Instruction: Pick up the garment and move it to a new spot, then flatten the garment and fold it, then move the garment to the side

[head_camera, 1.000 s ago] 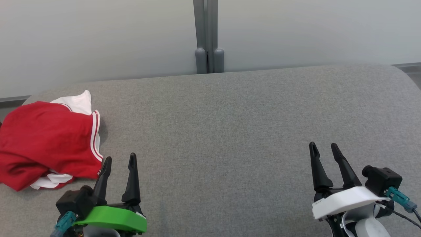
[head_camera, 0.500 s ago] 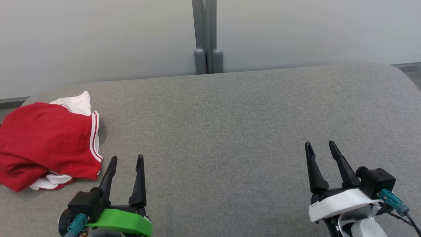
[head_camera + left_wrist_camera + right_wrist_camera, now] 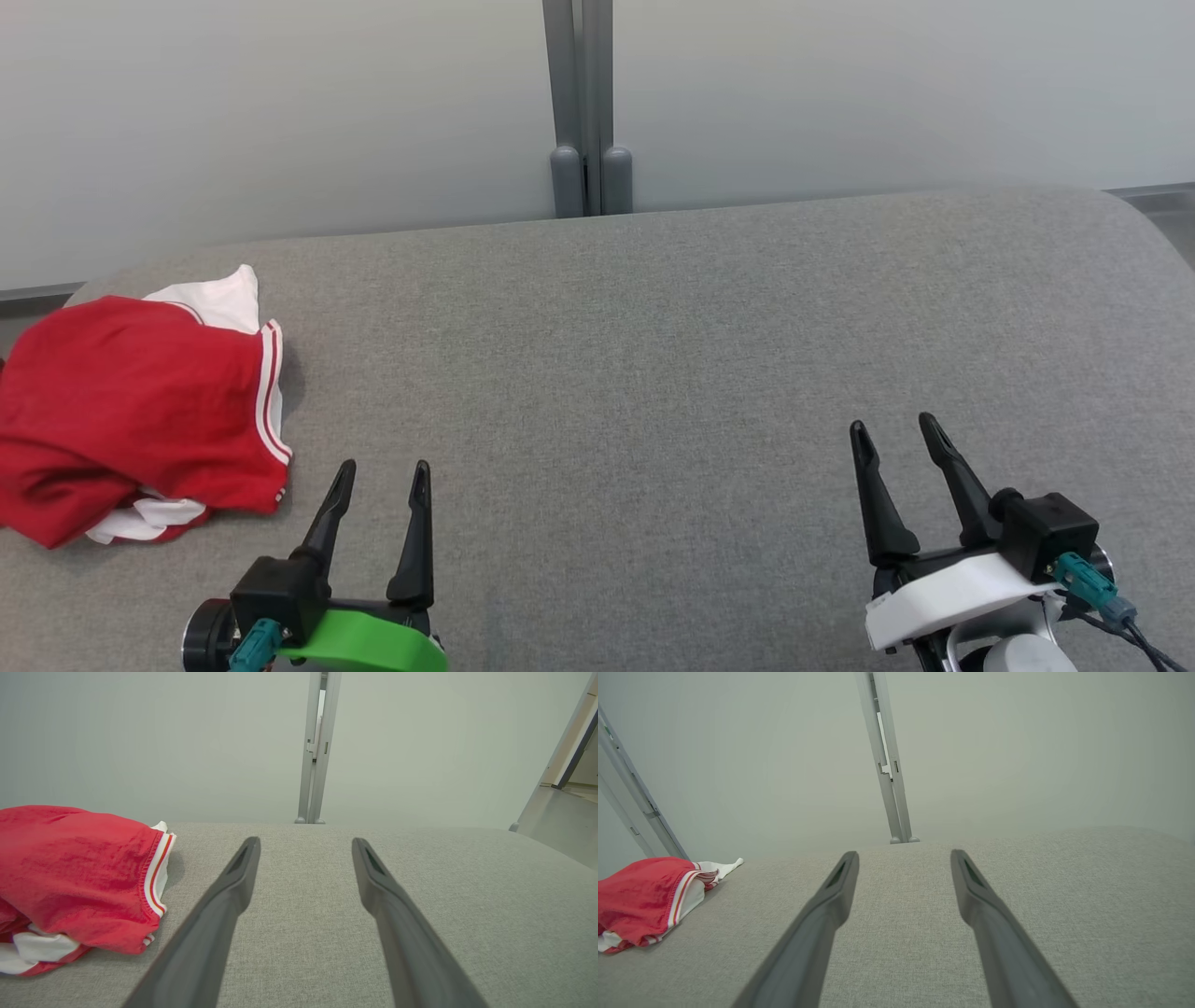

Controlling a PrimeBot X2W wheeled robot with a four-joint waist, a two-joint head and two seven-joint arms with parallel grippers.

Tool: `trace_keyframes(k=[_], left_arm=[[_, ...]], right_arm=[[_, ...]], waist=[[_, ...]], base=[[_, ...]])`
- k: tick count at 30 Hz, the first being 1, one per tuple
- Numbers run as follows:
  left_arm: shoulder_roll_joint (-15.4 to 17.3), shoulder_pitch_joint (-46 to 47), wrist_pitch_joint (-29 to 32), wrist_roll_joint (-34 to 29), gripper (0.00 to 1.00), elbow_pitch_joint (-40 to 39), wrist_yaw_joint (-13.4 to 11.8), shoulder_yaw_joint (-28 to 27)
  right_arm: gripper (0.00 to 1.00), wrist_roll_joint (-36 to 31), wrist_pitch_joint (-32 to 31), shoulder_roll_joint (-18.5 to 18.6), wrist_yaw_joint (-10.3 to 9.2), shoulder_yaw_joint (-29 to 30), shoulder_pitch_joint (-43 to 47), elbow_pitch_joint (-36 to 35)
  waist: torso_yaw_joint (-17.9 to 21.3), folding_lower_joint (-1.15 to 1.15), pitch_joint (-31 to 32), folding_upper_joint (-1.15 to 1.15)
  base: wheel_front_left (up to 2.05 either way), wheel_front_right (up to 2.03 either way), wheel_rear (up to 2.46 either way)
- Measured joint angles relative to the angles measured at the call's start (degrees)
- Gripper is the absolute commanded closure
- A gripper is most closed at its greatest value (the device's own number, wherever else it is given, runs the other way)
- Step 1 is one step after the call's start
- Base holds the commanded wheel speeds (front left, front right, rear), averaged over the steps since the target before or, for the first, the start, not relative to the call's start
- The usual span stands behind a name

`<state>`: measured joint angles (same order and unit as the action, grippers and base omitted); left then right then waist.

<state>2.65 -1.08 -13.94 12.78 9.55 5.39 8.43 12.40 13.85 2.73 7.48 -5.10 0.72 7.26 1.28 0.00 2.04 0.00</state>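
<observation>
The crumpled red garment point(image 3: 131, 411) lies on the counter point(image 3: 635, 373), well left of the grey post point(image 3: 581, 103). The left gripper point(image 3: 385, 467) is left of that post and the right gripper point(image 3: 892, 425) right of it. Both sets of fingers are spread and empty.

garment point(image 3: 131, 411) far left on table point(image 3: 653, 373) | left pincer point(image 3: 385, 476) beside it
</observation>
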Motion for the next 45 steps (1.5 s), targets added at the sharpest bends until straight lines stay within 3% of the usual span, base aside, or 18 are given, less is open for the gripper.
trace_keyframes(k=[12, 45], left_arm=[[0.0, 0.0, -1.1, -2.7, 0.0, -0.1, 0.7, 0.4], [0.0, 0.6, -1.2, -2.2, 0.0, -0.1, 0.9, 0.5]], right_arm=[[0.0, -4.5, 1.2, 0.0, 0.01, -0.8, 0.1, 0.1], [0.0, -4.6, 1.2, 0.0, 0.01, -0.3, 0.1, -0.7]], waist=[[-0.1, 0.0, 0.0, 0.0], [-1.0, 0.0, -1.4, 0.0]], base=[[0.0, 0.0, 0.0], [0.0, 0.0, 0.0]])
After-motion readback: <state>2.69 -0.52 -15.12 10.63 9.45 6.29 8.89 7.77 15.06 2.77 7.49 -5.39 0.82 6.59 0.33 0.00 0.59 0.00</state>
